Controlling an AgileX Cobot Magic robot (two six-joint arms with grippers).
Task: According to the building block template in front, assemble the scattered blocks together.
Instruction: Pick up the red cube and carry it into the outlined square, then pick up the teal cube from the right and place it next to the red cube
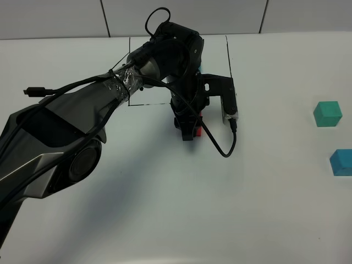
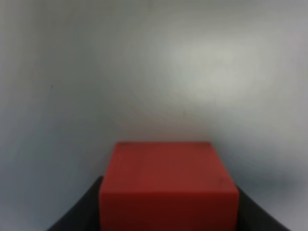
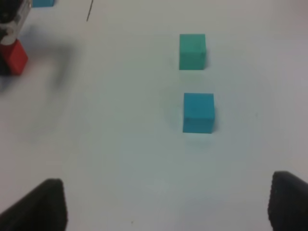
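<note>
My left gripper point(image 1: 190, 131) is shut on the red cube point(image 1: 198, 124), low over the table just in front of the template's black frame point(image 1: 129, 71). The left wrist view shows the red cube point(image 2: 168, 187) filling the gap between the dark fingers point(image 2: 77, 216). My left arm hides most of the template cubes; only a teal sliver point(image 1: 199, 69) shows. The teal-green cube point(image 1: 328, 114) and the blue cube point(image 1: 342, 161) lie apart at the far right. My right gripper point(image 3: 168, 211) is open and empty, short of the blue cube point(image 3: 198, 112) and the teal-green cube point(image 3: 192, 51).
A black cable point(image 1: 223, 146) hangs in a loop from the left arm to its wrist camera, in front of the red cube. In the right wrist view the red cube point(image 3: 14, 57) shows at the far left and a blue corner of the template point(image 3: 43, 2) at the top edge.
</note>
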